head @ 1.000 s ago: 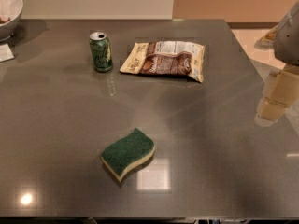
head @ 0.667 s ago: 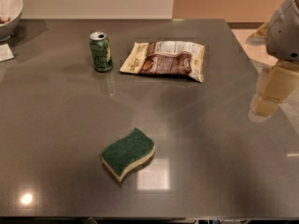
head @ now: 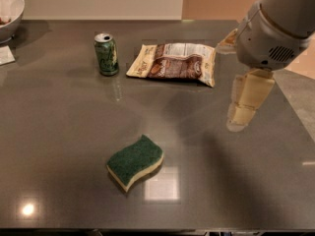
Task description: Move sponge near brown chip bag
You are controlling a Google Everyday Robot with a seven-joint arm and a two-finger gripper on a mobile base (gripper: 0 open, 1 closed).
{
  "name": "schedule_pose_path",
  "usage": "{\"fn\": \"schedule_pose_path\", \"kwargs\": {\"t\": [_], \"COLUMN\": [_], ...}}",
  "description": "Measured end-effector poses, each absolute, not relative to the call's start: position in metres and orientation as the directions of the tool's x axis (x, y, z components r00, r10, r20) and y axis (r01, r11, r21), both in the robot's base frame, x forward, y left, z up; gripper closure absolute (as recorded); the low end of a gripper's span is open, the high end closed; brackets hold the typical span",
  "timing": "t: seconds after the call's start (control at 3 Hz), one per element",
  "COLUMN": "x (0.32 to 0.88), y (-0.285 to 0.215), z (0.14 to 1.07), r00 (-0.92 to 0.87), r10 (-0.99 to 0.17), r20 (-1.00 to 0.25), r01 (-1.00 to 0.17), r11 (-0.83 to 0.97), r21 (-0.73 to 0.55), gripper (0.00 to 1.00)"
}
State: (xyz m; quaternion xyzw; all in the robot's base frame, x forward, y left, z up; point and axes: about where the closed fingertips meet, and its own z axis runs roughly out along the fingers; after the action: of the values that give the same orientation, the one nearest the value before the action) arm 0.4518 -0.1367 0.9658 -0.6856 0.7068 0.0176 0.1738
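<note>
The sponge (head: pixel 135 161), dark green on top with a pale yellow layer below, lies flat on the dark grey table (head: pixel 59 132) near its front middle. The brown chip bag (head: pixel 174 63), brown in the middle with cream ends, lies flat at the back centre. My gripper (head: pixel 241 116) hangs from the grey arm (head: pixel 270 33) at the right, above the table, to the right of the bag and well away from the sponge. It holds nothing that I can see.
A green soda can (head: pixel 107 54) stands upright just left of the chip bag. A white bowl (head: pixel 9 6) sits at the back left corner, with a white card (head: pixel 6 55) in front of it. The table's right edge runs just beyond the gripper.
The arm and gripper have moved left from the table's right edge to over the table, closer to the chip bag. The sponge, bag and can have not moved.
</note>
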Motion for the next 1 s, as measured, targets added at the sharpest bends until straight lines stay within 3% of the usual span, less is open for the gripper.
{"fn": "schedule_pose_path", "kwargs": {"t": [1.0], "x": [0.421], "y": [-0.054], "z": [0.904], "r00": [0.232], "r10": [-0.931], "r20": [-0.281], "r01": [-0.97], "r11": [-0.201], "r21": [-0.135], "gripper": [0.0]}}
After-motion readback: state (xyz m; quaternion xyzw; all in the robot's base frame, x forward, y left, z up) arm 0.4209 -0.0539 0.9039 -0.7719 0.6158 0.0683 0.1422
